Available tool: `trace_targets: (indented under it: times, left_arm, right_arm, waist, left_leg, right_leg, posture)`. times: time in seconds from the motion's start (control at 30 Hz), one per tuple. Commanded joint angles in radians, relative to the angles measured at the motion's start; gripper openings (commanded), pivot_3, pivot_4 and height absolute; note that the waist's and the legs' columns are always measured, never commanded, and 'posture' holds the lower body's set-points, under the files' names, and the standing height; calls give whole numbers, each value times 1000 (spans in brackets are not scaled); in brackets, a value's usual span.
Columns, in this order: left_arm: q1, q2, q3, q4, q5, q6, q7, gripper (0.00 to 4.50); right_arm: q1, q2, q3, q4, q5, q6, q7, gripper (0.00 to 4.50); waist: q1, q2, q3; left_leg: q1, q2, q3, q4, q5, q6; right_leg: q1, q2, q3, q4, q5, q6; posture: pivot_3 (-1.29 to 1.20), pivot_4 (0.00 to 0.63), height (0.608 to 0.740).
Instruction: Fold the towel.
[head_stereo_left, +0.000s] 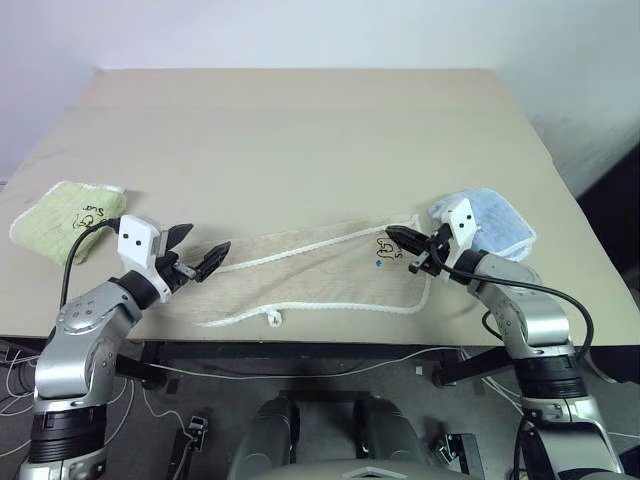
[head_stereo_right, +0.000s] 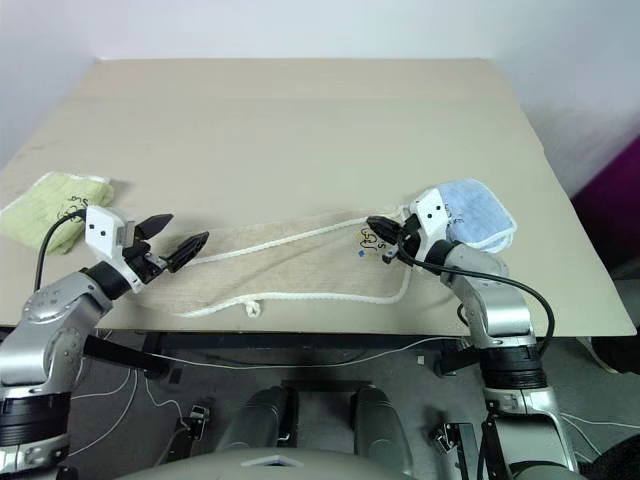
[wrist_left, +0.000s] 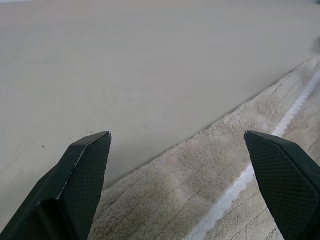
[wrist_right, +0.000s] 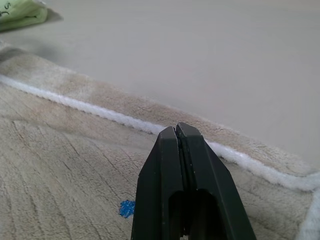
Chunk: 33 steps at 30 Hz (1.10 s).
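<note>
While you count three towels on the table (head_stereo_left: 300, 120), beige towel (head_stereo_left: 320, 280) lies flat; left gripper (head_stereo_left: 195, 252) gapes empty, right gripper (head_stereo_left: 405, 243) is pinched closed, empty.

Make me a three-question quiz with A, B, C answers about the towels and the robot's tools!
1. Where is the light-blue towel?
A. by the right tool
B. by the left tool
C. on the floor

2. How many towels lie on the table?
A. one
B. two
C. three

3. How is the left tool?
A. shut
B. open
C. holding a cup

Answers: 1 A, it sits beside the right arm. 2 C, the green towel, the beige towel and the blue one. 3 B, its fingers stand apart.
</note>
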Motion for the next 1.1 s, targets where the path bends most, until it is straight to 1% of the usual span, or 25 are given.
trace_targets:
  times: [0.03, 0.23, 0.5, 0.73, 0.93, 0.97, 1.07, 1.1]
  left_arm:
    - [-34, 10, -9, -19, -9, -4, -8, 4458]
    - [-17, -6, -20, -40, -5, -7, 8, 4458]
    - [-12, -1, -15, -44, 0, -14, 17, 4458]
    - [22, 9, -19, -78, 6, -8, 29, 4458]
    - [34, 92, 2, -93, 16, -6, -7, 4458]
    - [35, 118, -2, -92, 33, -10, -15, 4458]
    - [45, 250, -26, -99, 124, -16, -55, 4458]
    - [47, 278, -34, -104, 140, -14, -64, 4458]
  right_arm:
    - [-11, 2, -13, -43, 19, -2, -6, 0]
    - [-25, 3, -6, -32, 20, -8, -1, 0]
    - [-51, 0, -4, -4, 12, -20, 8, 0]
    - [-79, 17, 17, 28, 6, -35, 15, 0]
    - [-62, 24, 25, 18, 4, -33, 7, 0]
    - [-59, 25, 26, 15, 5, -30, 6, 0]
    - [-48, 20, 26, 0, 9, -18, 6, 0]
    - [-46, 16, 24, -2, 10, -16, 9, 0]
  waist:
    - [1, 0, 0]
    - [-2, 0, 0]
    - [0, 0, 0]
    - [-2, 0, 0]
    - [0, 0, 0]
    - [0, 0, 0]
    - [-2, 0, 0]
    - [-2, 0, 0]
  left_leg:
    - [0, 0, 0, 0, 0, 0]
    - [0, 0, 0, 0, 0, 0]
    - [0, 0, 0, 0, 0, 0]
    - [0, 0, 0, 0, 0, 0]
    - [0, 0, 0, 0, 0, 0]
    - [0, 0, 0, 0, 0, 0]
    - [0, 0, 0, 0, 0, 0]
    - [0, 0, 0, -1, 0, 0]
  right_leg:
    - [0, 0, 0, 0, 0, 0]
    - [0, 0, 0, 0, 0, 0]
    - [0, 0, 0, 0, 0, 0]
    - [0, 0, 0, 0, 0, 0]
    - [0, 0, 0, 0, 0, 0]
    - [0, 0, 0, 0, 0, 0]
    - [0, 0, 0, 0, 0, 0]
    - [0, 0, 0, 0, 0, 0]
  posture:
    - [0, 150, 740]
    - [0, 150, 740]
    - [0, 150, 740]
    - [0, 150, 740]
    - [0, 150, 740]
    - [0, 150, 740]
    - [0, 150, 740]
    - [0, 150, 740]
